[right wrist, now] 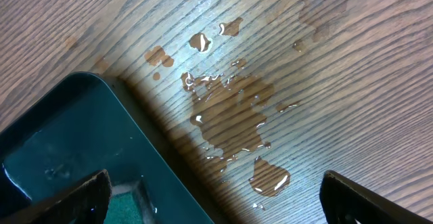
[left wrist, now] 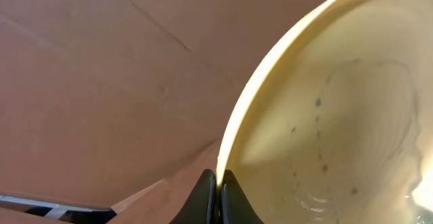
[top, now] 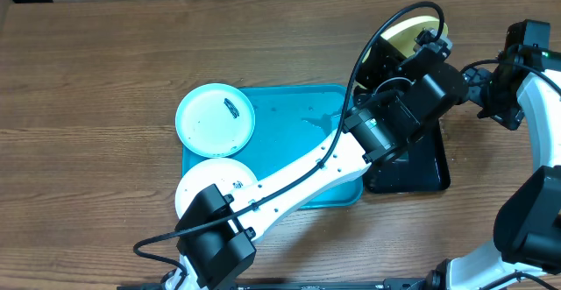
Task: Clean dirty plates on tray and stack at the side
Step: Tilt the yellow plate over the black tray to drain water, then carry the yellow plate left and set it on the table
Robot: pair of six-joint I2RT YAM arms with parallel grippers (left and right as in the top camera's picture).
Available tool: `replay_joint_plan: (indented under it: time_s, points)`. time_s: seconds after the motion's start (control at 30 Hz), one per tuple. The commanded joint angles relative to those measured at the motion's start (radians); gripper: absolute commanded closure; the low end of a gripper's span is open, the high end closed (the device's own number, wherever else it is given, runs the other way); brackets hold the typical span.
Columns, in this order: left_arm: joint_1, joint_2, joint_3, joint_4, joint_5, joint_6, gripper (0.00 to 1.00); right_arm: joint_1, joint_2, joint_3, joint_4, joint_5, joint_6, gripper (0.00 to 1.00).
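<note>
**One plate in hand, two waiting, no stack begun**

The left end effector (left wrist: pixel 218 191) is pinching the rim of the yellow-green plate (left wrist: pixel 325 116), its fingers pressed together on the edge. It is holding the plate up near the far end of the black tray (top: pixel 421 172). Dark specks and a film of water are showing on the plate's face, so I am judging its cleaning as under way, not finished. The right end effector (right wrist: pixel 215 187) is hanging with its fingers spread wide and nothing between them. It is hovering over the black tray's corner and a puddle (right wrist: pixel 233 116) lying on the counter (right wrist: pixel 352 48).

Further out, the light blue plate (top: pixel 210 123) is overlapping the left rim of the tray (top: pixel 289 106) and carrying a dark smear. The white plate (top: pixel 197 189) is sitting at the tray's near-left corner, partly under the left arm. Both are looking untouched, and all the stacking is remaining.

The left arm is stretching diagonally across the tray, crowding its near side. Bare counter is lying to the left of the tray and beyond it. The right side is filling up with the black tray, both arms and the spill.
</note>
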Motion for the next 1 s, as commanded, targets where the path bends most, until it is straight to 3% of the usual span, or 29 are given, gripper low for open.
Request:
replay_joint_plan:
  time_s: [0.0,0.37,0.5,0.63,0.8,0.9,0.97]
  points:
    - [-0.002,0.01,0.023,-0.005,0.013,-0.044,0.96,-0.001,-0.003,0.014,0.004,0.004,-0.001,0.0]
    - [-0.007,0.01,0.023,0.003,-0.01,-0.048,0.96,-0.001,-0.003,0.014,0.004,0.004,-0.001,0.0]
    - [0.014,0.01,0.023,0.003,0.004,-0.169,0.96,-0.001,-0.003,0.014,0.004,0.004,-0.001,0.0]
    - [0.024,0.01,0.023,-0.176,0.259,-0.322,0.96,-0.001,-0.003,0.014,0.004,0.004,-0.001,0.0]
    - [0.129,0.01,0.023,-0.346,0.595,-0.549,0.96,-0.001,-0.003,0.014,0.004,0.004,-0.001,0.0]
    - [0.249,0.01,0.023,-0.415,0.912,-0.614,0.96,-0.001,-0.003,0.014,0.004,0.004,-0.001,0.0]
    - [0.374,0.011,0.023,-0.453,1.215,-0.624,0.96,-0.001,-0.003,0.014,0.004,0.004,-0.001,0.0]
